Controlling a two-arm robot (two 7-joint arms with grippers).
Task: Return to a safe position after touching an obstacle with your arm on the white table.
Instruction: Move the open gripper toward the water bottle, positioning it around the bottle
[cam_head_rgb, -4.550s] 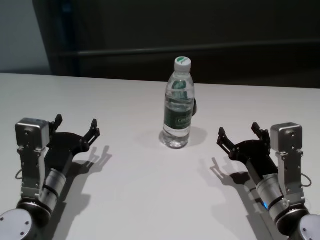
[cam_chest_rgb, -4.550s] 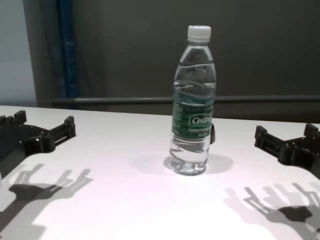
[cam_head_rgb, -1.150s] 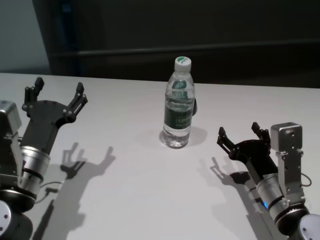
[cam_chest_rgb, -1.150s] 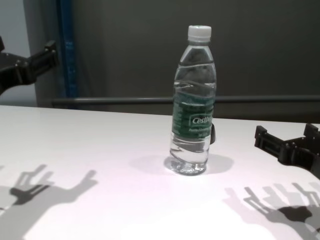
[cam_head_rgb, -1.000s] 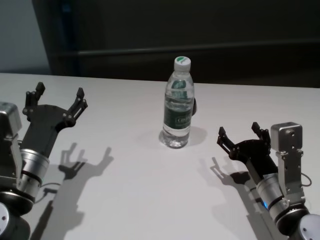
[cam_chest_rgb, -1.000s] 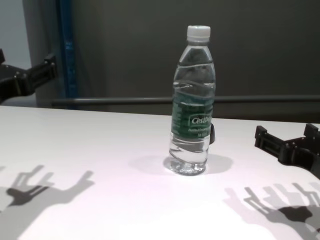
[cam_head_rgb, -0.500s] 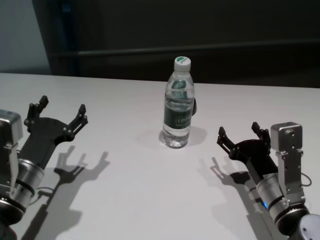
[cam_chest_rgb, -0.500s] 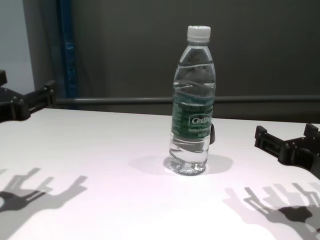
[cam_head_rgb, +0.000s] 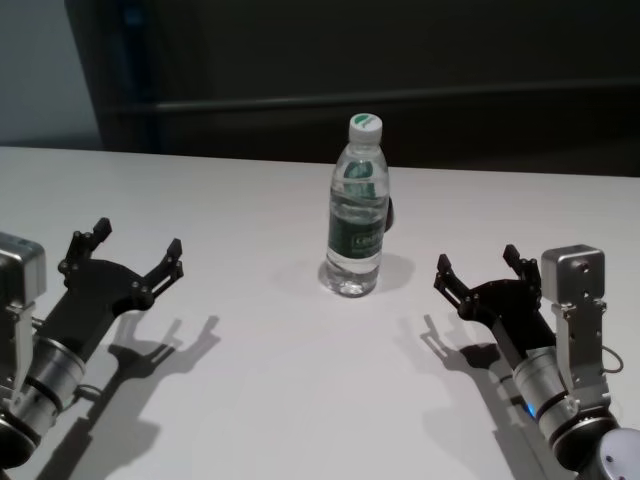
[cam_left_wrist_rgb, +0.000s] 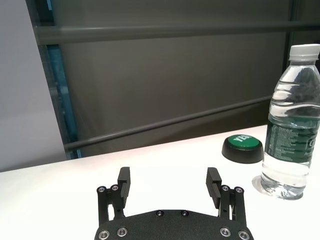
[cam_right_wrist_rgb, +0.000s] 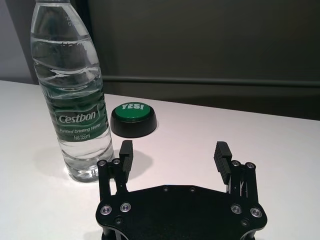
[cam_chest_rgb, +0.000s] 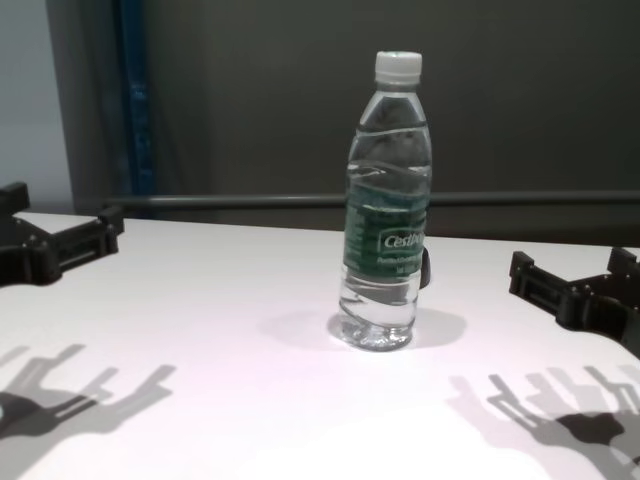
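Observation:
The obstacle, a clear water bottle (cam_head_rgb: 356, 215) with a white cap and dark green label, stands upright in the middle of the white table (cam_head_rgb: 300, 390). It also shows in the chest view (cam_chest_rgb: 388, 230) and in both wrist views (cam_left_wrist_rgb: 292, 135) (cam_right_wrist_rgb: 75, 100). My left gripper (cam_head_rgb: 138, 238) hangs open and empty just above the table at the left, well apart from the bottle (cam_chest_rgb: 62, 205) (cam_left_wrist_rgb: 169, 175). My right gripper (cam_head_rgb: 477, 257) is parked low at the right, open and empty, a short way from the bottle (cam_chest_rgb: 572, 262) (cam_right_wrist_rgb: 174, 147).
A small dark button with a green top marked "YES!" (cam_right_wrist_rgb: 133, 116) sits on the table just behind the bottle (cam_left_wrist_rgb: 242, 146). A dark wall with a horizontal rail (cam_chest_rgb: 250, 200) runs behind the table's far edge.
My left arm has come down from a raised pose and its gripper has moved nearer and lower over the table. The bottle and the right arm have stayed still.

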